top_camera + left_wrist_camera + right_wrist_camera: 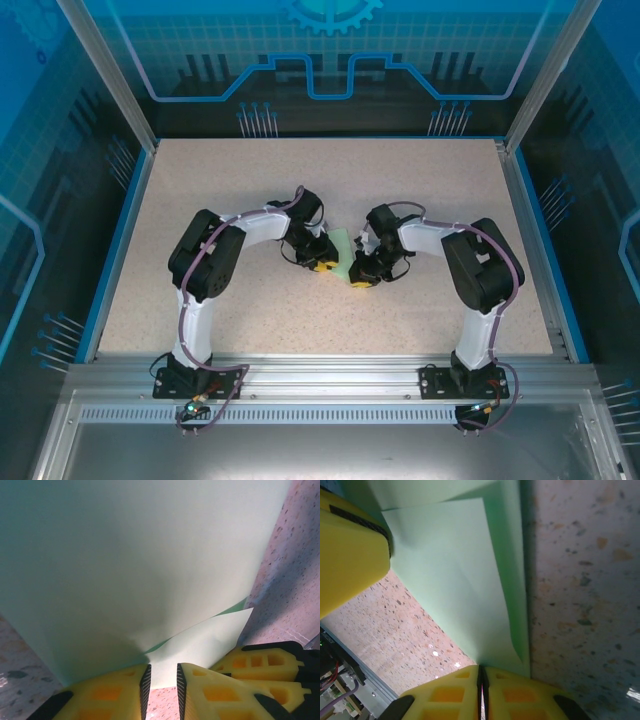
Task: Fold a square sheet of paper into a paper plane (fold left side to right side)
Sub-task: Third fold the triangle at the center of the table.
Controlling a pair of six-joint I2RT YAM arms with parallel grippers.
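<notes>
A speckled beige table (250,190) has blue edging along its left, right and far sides. Near its middle rests a folded pale green paper sheet (343,256), with one layer lifted off the surface.

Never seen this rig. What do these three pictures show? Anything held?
Two robot arms, left arm and right arm, are bolted at the near edge of a table. One picture looks down from above and behind them; the other two come from a camera on each wrist, looking along its yellow fingers. Between the grippers is a pale green sheet of paper, partly folded, one flap lifted. The right gripper is closing on a corner of it. The left gripper has its fingers slightly apart at the paper's edge.
</notes>
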